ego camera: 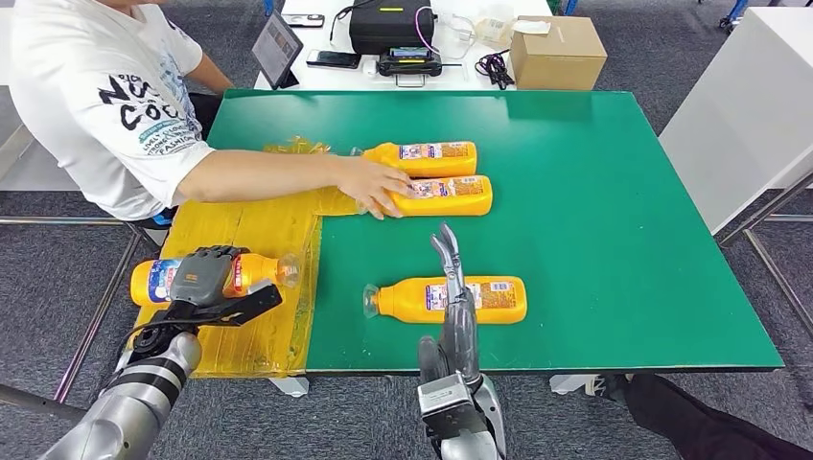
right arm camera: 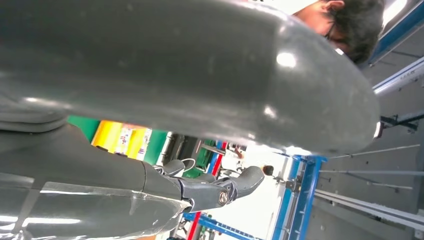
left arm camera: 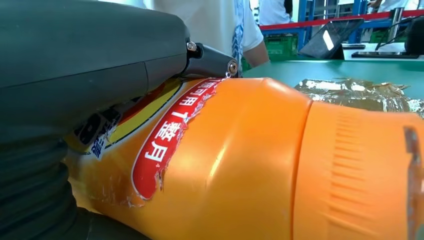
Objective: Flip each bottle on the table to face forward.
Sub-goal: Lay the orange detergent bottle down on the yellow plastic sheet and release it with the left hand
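- Far left of the head view: the left hand (ego camera: pixel 203 276) is gripping an orange bottle (ego camera: pixel 163 280) lying on its side on the yellow sheet (ego camera: pixel 251 230), lower left of the frame. Its cap end is pointing right, toward the green surface (ego camera: pixel 614 211).
- The left wrist view is showing that same bottle right up close, with a red label with white characters on it and crinkly foil-looking stuff behind.
- Upper left: a person in a white printed t-shirt (ego camera: pixel 101 91) is sitting at the surface's left side, reaching an arm across. The person's hand (ego camera: pixel 376 186) is resting on the cap end of the second bottle from the top (ego camera: pixel 443 195), around the middle of the frame.
- Just above that one, another bottle (ego camera: pixel 427 158) is lying parallel to it, cap pointing left, the two nearly touching.
- Lower middle: a fourth bottle (ego camera: pixel 451 299) is lying on the green surface near its front edge, cap left, label up.
- The right hand (ego camera: pixel 449 264) is hovering over that bottle with its fingers stretched out and apart, holding nothing as far as I can see. Can't tell if it's actually touching the bottle.
- Top of the frame, on the white desk beyond: a tablet (ego camera: pixel 276 48), a black case (ego camera: pixel 391 25), and a cardboard box (ego camera: pixel 558 53) further right.
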Motion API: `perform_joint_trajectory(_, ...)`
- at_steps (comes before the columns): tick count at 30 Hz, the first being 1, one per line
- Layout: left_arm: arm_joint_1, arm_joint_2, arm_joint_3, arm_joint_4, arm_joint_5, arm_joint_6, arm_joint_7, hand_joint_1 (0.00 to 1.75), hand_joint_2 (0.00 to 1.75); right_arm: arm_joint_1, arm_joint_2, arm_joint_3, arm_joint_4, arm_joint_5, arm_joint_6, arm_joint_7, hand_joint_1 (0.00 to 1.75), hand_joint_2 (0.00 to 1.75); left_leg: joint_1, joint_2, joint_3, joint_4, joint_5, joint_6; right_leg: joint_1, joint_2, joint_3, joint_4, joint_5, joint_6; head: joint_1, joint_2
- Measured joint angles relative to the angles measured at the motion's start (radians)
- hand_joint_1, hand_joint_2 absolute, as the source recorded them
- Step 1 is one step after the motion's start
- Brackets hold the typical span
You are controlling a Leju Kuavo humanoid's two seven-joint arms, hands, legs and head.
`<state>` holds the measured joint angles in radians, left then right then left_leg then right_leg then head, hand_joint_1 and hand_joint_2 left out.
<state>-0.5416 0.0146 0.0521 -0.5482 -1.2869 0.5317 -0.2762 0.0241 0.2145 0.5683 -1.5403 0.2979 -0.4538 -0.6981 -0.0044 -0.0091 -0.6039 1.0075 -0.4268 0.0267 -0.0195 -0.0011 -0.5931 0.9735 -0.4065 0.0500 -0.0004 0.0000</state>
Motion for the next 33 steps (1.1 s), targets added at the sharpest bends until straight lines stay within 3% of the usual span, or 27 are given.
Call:
perform_joint_trajectory(6,-0.011,0.002,0.001,0.019,-0.01,-0.019,0.013,1.75,1.75,0.0,0.002,-0.006,0.007,0.0,0.013,0.0,0.0,0.0,0.0,0.0,0.001,0.0,0.0,0.0,0.0,0.0,0.001,0.0,0.0,0.0,0.0,0.0)
perform_joint_trajectory(7,-0.012,0.002,0.001,0.022,-0.018,-0.025,0.019,1.66,1.75,0.0,0.003,-0.008,0.008,0.0,0.019,0.0,0.0,0.0,0.0,0.0,0.002,0.0,0.0,0.0,0.0,0.0,0.001,0.0,0.0,0.0,0.0,0.0)
perform_joint_trajectory(10,-0.015,0.002,-0.005,0.033,-0.065,-0.038,0.056,0.38,1.75,0.003,0.006,-0.012,0.013,-0.001,0.038,0.0,0.0,0.0,0.0,0.0,0.003,0.0,0.0,0.0,0.0,0.0,0.003,0.0,0.0,0.0,0.0,0.0)
perform_joint_trajectory(11,-0.018,0.002,-0.009,0.038,-0.083,-0.044,0.074,0.03,1.75,0.004,0.008,-0.014,0.015,0.0,0.042,0.0,0.0,0.0,0.0,0.0,0.004,0.0,0.0,0.0,0.0,0.0,0.003,0.0,0.0,0.0,0.0,0.0)
perform_joint_trajectory(18,-0.046,0.004,-0.022,0.068,-0.081,-0.16,0.109,0.0,1.75,0.015,0.013,-0.023,0.027,0.011,0.042,0.0,0.0,0.0,0.0,0.0,0.01,-0.001,-0.001,-0.001,0.0,0.0,0.009,0.0,-0.001,-0.001,0.0,0.0)
perform_joint_trajectory(33,-0.052,0.006,-0.021,0.072,-0.064,-0.187,0.102,0.0,1.75,0.017,0.016,-0.028,0.03,0.011,0.041,0.0,0.0,0.0,0.0,0.0,0.011,-0.001,0.0,-0.001,0.0,0.0,0.01,0.0,0.0,-0.002,0.0,0.0)
